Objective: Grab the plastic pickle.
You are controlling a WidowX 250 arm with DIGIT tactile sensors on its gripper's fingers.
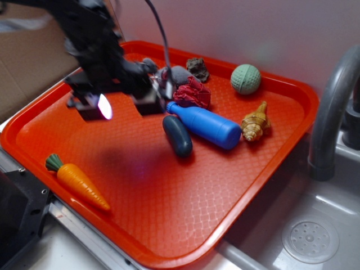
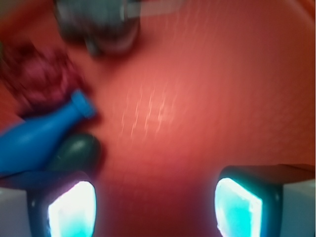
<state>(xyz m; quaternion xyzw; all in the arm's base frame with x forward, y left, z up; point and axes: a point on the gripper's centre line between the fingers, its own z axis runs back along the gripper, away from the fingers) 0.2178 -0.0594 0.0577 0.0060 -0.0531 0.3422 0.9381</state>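
pickle (image 1: 178, 135): smooth dark-teal capsule, touching glossy blue bottle (image 1: 204, 125), mid-tray (image 1: 169, 225) | my claw (image 2: 155, 205): wide open, empty, above waffle-textured tray

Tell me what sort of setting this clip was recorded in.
Probably a toy kitchen sink setup: a grey faucet over a basin with a drain, beside an orange tray holding the plastic pickle and a toy carrot.

You've got the orange tray (image 1: 270, 185) carrying everything: plastic pickle (image 1: 178, 135) touching the blue bottle (image 1: 205, 126), shell (image 1: 255, 123) beyond the bottle, carrot (image 1: 79, 180) well apart, green ball (image 1: 246, 79) behind.
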